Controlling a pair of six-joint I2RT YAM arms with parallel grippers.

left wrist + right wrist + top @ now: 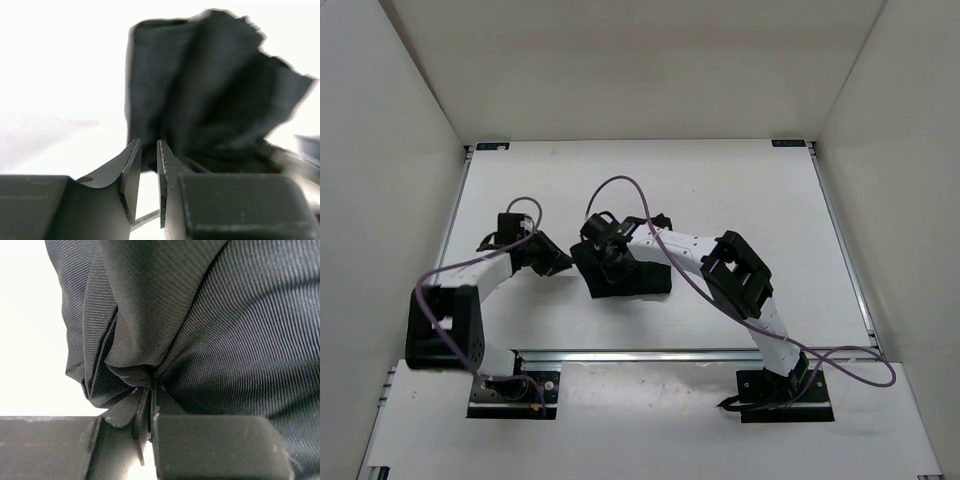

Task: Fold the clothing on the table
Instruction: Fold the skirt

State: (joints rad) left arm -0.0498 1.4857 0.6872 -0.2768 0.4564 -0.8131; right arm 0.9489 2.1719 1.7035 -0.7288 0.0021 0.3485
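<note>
Right pincer (150,392) — tight on clothing (225,315) fold

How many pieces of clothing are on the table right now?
1: the clothing lies bunched at the middle of the table, a fold pinched in the right gripper; the left gripper is beside it, holding nothing. The arms may hide more.

Bunched black clothing (638,280) lies near the middle of the table (740,190).

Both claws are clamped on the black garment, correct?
Not both. The right claw is clamped on the clothing, as the right wrist view shows; the left claw has its jaws parted with nothing between them, seen in the left wrist view.
</note>
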